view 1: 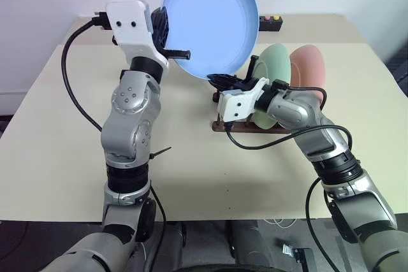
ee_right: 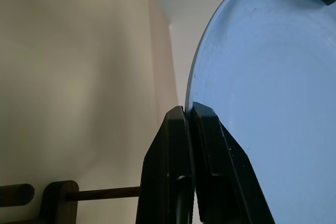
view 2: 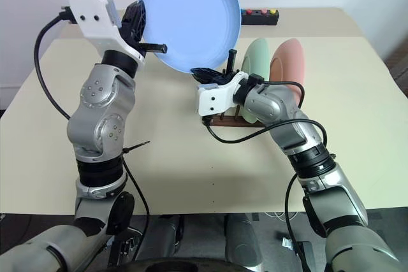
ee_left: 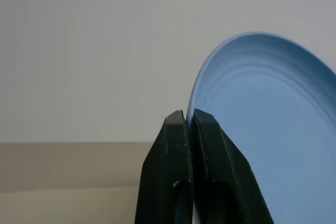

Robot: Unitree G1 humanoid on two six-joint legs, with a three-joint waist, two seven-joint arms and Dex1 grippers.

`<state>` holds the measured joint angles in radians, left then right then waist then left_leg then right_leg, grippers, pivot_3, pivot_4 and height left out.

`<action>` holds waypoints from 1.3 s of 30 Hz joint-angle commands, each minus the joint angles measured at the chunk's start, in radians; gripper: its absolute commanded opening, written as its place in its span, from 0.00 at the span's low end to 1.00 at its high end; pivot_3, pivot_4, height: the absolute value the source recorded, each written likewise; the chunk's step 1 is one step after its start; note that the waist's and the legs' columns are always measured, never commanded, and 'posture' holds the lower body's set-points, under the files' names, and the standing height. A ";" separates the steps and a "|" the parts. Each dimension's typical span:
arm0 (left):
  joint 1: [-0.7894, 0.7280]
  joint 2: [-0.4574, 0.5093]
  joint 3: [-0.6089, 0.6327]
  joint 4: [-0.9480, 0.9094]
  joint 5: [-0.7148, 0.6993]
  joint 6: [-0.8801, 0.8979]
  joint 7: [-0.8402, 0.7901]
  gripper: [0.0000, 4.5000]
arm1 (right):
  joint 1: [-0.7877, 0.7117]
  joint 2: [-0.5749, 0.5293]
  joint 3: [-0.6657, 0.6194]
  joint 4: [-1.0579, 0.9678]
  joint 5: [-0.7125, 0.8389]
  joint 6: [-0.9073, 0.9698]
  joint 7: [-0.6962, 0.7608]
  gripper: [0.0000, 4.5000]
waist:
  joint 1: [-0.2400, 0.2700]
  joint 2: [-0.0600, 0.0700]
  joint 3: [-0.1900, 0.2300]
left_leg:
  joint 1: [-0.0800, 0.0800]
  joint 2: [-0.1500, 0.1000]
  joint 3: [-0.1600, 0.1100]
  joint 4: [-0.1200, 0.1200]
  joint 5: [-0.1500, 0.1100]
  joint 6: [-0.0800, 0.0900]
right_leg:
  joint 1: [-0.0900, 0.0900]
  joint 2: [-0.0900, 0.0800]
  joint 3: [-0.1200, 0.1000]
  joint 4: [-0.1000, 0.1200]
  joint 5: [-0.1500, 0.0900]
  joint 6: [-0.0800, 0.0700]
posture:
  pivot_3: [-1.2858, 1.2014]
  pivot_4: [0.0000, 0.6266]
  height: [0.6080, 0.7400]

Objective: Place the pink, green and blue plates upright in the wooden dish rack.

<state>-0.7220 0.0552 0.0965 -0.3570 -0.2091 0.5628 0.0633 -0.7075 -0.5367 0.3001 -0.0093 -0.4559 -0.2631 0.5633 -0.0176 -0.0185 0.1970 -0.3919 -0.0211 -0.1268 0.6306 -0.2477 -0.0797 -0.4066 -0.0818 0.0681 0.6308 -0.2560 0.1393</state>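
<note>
**A:** so where's everything sitting right now?

**B:** the blue plate (view 1: 210, 20) is hanging up in the air above the table (view 1: 57, 132), tilted with its face toward the camera. The left gripper (view 1: 167, 37) is pinching its left rim, fingers clamped tight with the plate edge between them. The right gripper (view 1: 224, 81) is squeezing the lower rim the same way, so both arms are gripping it at once.

**A:** and the other two plates?

**B:** the green plate (view 1: 278, 62) and the pink plate (view 1: 310, 65) are standing upright in the wooden dish rack (view 1: 224, 125), green just beside pink, with pink on the robot's right. The blue one is hovering above the rack's left end, not sitting in it.

**A:** is it touching the rack?

**B:** doesn't look like it, though the right arm is covering much of the rack, so I can't say for sure how close the bottom edge is getting. There's also a black box with coloured buttons (view 1: 271, 23) lying at the far edge of the table, behind the plates.
</note>
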 commanded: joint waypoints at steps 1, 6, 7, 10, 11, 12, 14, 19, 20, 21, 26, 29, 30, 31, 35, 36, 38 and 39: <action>-0.037 0.001 0.033 -0.044 -0.027 -0.018 -0.003 0.14 | -0.008 0.004 -0.009 0.002 -0.007 -0.017 -0.022 0.00 | 0.000 0.000 0.000 | 0.000 0.000 0.000 0.000 0.000 0.000 | 0.000 0.000 0.000 0.000 0.000 0.000 | 0.52 0.24 1.00; -0.057 -0.004 0.095 -0.054 -0.104 -0.054 -0.018 0.66 | -0.014 0.003 -0.011 0.008 -0.012 -0.038 -0.031 0.00 | 0.000 0.000 0.000 | 0.000 0.000 0.000 0.000 0.000 0.000 | 0.000 0.000 0.000 0.000 0.000 0.000 | 0.52 0.24 1.00; -0.063 -0.006 0.114 -0.056 -0.124 -0.061 -0.020 0.78 | -0.015 0.003 -0.011 0.008 -0.013 -0.041 -0.032 0.00 | 0.000 0.000 0.000 | 0.000 0.000 0.000 0.000 0.000 0.000 | 0.000 0.000 0.000 0.000 0.000 0.000 | 0.52 0.24 1.00; -0.110 -0.008 0.230 -0.052 -0.241 -0.104 -0.010 0.99 | -0.020 0.006 -0.013 0.011 -0.009 -0.056 -0.034 0.00 | -0.001 0.000 0.000 | 0.000 0.000 0.000 0.000 0.000 0.000 | 0.000 0.000 0.000 0.000 0.000 0.000 | 0.52 0.24 1.00; -0.122 0.006 0.263 -0.046 -0.260 -0.116 -0.005 0.99 | -0.020 0.009 -0.015 0.008 -0.004 -0.058 -0.035 0.00 | -0.001 0.000 0.000 | 0.000 0.000 0.000 0.000 0.000 0.000 | 0.000 0.000 0.000 0.000 0.000 0.000 | 0.52 0.24 1.00; -0.130 0.024 0.290 -0.037 -0.272 -0.128 -0.002 0.99 | -0.020 0.014 -0.020 0.004 0.005 -0.058 -0.037 0.00 | -0.002 0.000 0.000 | 0.000 0.000 0.000 0.000 0.000 0.000 | 0.000 0.000 0.000 0.000 0.000 0.000 | 0.52 0.24 1.00; -0.138 0.066 0.331 -0.010 -0.275 -0.148 0.001 0.99 | -0.021 0.026 -0.028 -0.005 0.027 -0.058 -0.038 0.00 | -0.004 0.000 0.000 | 0.000 0.000 0.000 0.000 0.000 0.000 | 0.000 0.000 0.000 0.000 0.000 0.000 | 0.52 0.24 1.00; -0.069 0.230 0.366 0.104 -0.174 -0.192 -0.010 0.99 | -0.035 0.150 -0.099 -0.100 0.274 0.087 0.005 0.00 | -0.005 0.000 0.000 | 0.000 0.000 0.000 0.000 0.000 0.000 | 0.000 0.000 0.000 0.001 0.000 0.000 | 0.52 0.24 1.00; -0.046 0.250 0.368 0.129 -0.164 -0.203 -0.019 0.99 | -0.037 0.172 -0.110 -0.123 0.328 0.120 0.019 0.00 | -0.005 0.000 0.000 | 0.001 0.000 0.000 0.000 0.000 0.000 | 0.000 0.000 0.000 0.001 0.000 0.000 | 0.52 0.24 1.00; -0.014 0.271 0.367 0.161 -0.151 -0.204 -0.027 0.99 | -0.035 0.202 -0.125 -0.162 0.405 0.171 0.033 0.00 | -0.005 0.000 0.000 | 0.001 0.000 0.000 0.000 0.000 0.000 | 0.000 0.000 0.000 0.001 0.000 0.000 | 0.52 0.24 1.00; 0.132 0.314 0.310 0.233 -0.133 -0.235 -0.131 0.99 | -0.016 0.265 -0.179 -0.329 0.694 0.389 0.079 0.00 | 0.001 0.000 0.000 | 0.000 0.000 -0.001 0.000 0.000 0.000 | 0.000 0.000 0.000 0.001 0.000 0.000 | 0.52 0.24 1.00; 0.257 0.335 0.182 0.229 -0.104 -0.260 -0.284 0.99 | 0.018 0.271 -0.227 -0.420 0.896 0.558 0.081 0.00 | 0.003 0.000 0.000 | 0.000 0.000 -0.002 0.000 0.000 0.000 | 0.000 0.000 -0.001 0.001 0.000 -0.001 | 0.52 0.24 1.00; 0.293 0.343 0.140 0.218 -0.091 -0.273 -0.325 0.99 | 0.033 0.267 -0.239 -0.441 0.941 0.600 0.077 0.00 | 0.003 0.000 0.000 | 0.000 0.000 -0.002 0.000 0.000 0.000 | 0.001 0.000 -0.001 0.001 0.000 -0.001 | 0.52 0.24 1.00; 0.327 0.349 0.104 0.205 -0.082 -0.278 -0.360 0.99 | 0.050 0.263 -0.252 -0.459 0.982 0.641 0.070 0.00 | 0.002 0.000 0.000 | 0.000 0.000 -0.002 0.000 0.000 0.000 | 0.001 0.000 -0.001 0.001 0.000 -0.001 | 0.52 0.24 1.00; 0.414 0.329 0.046 0.168 -0.124 -0.265 -0.445 0.99 | 0.136 0.259 -0.301 -0.522 1.120 0.773 0.012 0.00 | -0.002 0.000 0.000 | 0.001 0.001 -0.002 -0.001 0.000 0.000 | 0.000 0.001 -0.001 0.002 0.000 -0.001 | 0.52 0.24 1.00; 0.428 0.327 0.036 0.163 -0.130 -0.261 -0.461 0.99 | 0.152 0.262 -0.312 -0.531 1.149 0.799 -0.007 0.00 | -0.002 0.000 0.000 | 0.001 0.001 -0.002 -0.001 0.000 0.000 | 0.000 0.001 -0.001 0.002 0.000 -0.001 | 0.52 0.24 1.00; 0.452 0.327 0.014 0.145 -0.145 -0.248 -0.499 0.99 | 0.180 0.259 -0.331 -0.546 1.193 0.835 -0.033 0.00 | -0.004 0.001 0.000 | 0.001 0.001 -0.001 -0.002 0.000 0.000 | -0.001 0.000 0.000 0.002 0.000 -0.001 | 0.52 0.24 1.00; 0.464 0.330 0.000 0.135 -0.151 -0.243 -0.522 0.99 | 0.191 0.256 -0.338 -0.549 1.208 0.847 -0.043 0.00 | -0.003 0.001 0.000 | 0.001 0.001 -0.001 -0.001 0.000 0.000 | -0.001 0.000 0.000 0.002 0.000 -0.001 | 0.52 0.24 1.00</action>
<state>-0.2699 0.3805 0.1137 -0.1699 -0.3386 0.3209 -0.4194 -0.5103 -0.2809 -0.0075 -0.4965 0.6982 0.5705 0.5418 -0.0210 -0.0179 0.1967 -0.3913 -0.0204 -0.1281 0.6293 -0.2477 -0.0796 -0.4072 -0.0813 0.0677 0.6326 -0.2555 0.1379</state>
